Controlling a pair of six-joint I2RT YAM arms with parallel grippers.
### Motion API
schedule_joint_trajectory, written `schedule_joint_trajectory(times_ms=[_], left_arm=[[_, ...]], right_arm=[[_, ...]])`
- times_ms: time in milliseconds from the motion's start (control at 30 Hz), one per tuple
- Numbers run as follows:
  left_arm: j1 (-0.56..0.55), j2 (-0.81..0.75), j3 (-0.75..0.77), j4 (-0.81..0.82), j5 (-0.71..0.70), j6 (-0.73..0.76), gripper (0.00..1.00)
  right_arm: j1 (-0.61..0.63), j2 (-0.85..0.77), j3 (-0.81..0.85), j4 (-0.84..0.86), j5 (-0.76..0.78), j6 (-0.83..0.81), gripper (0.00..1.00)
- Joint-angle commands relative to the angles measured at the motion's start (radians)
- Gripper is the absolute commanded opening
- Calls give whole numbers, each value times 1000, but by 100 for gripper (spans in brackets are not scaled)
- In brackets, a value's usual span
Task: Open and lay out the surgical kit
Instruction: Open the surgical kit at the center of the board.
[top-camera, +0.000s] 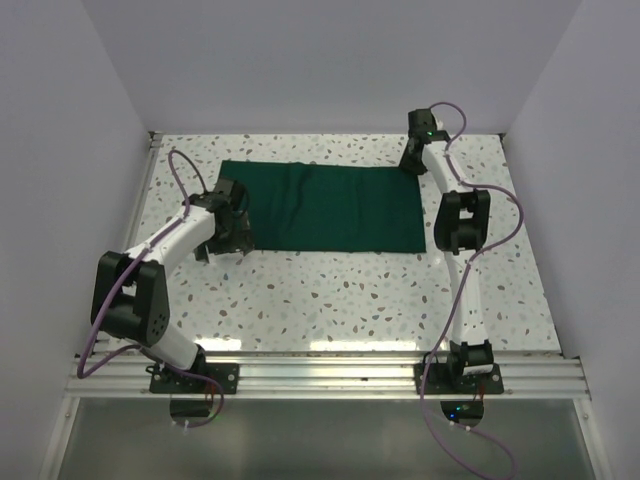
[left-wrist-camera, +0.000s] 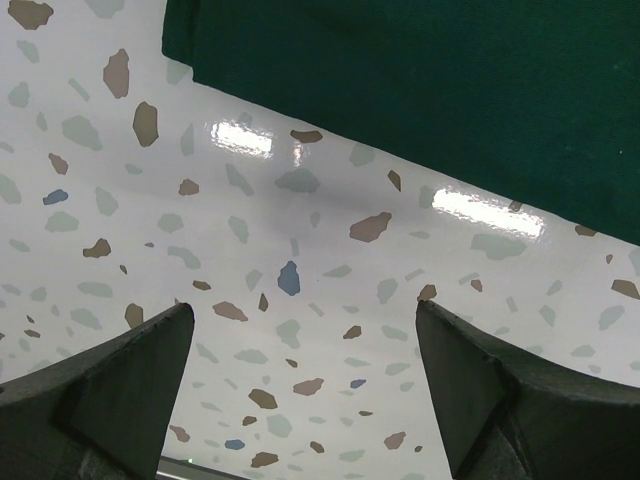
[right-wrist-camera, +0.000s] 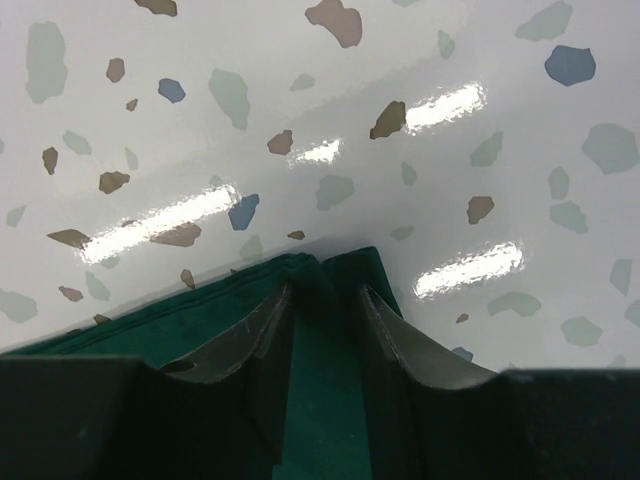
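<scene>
The dark green cloth wrap (top-camera: 325, 208) lies spread flat as a rectangle on the speckled table. My right gripper (top-camera: 412, 160) is at its far right corner, part open around the cloth corner (right-wrist-camera: 330, 275), which bunches up between the fingers. My left gripper (top-camera: 226, 240) is open and empty at the cloth's near left corner, just off its edge; in the left wrist view the cloth (left-wrist-camera: 420, 90) lies ahead of the spread fingers (left-wrist-camera: 140, 370). The steel tray and the instruments are not in view.
White walls close the table at the back and both sides. The aluminium rail (top-camera: 330, 375) with both arm bases runs along the near edge. Bare speckled table (top-camera: 340, 300) lies between the cloth and the rail.
</scene>
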Motion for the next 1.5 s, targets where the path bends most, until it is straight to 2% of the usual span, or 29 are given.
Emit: schedule_joint_trajectory(times_ms=[0, 167, 367, 533, 800, 1000, 1233, 1467], left_arm=[[-3, -30, 1, 0, -17, -7, 96], [-3, -50, -17, 14, -14, -1, 96], [-3, -62, -31, 15, -17, 16, 96], [-3, -76, -38, 11, -28, 28, 96], [-3, -92, -60, 9, -36, 41, 96], [-3, -93, -63, 15, -36, 47, 96], [-3, -89, -39, 23, -36, 45, 97], [-3, -108, 30, 11, -109, 41, 100]], right_arm=[[1, -78, -32, -31, 54, -31, 35], [4, -127, -70, -22, 62, -36, 34], [13, -113, -82, -33, 57, -31, 23], [25, -87, -85, -33, 62, -31, 21], [27, -73, -76, -34, 68, -30, 0], [25, -92, -79, -31, 65, -40, 0], [56, -197, -119, -3, 26, -48, 0], [122, -398, -234, -10, 19, -50, 0]])
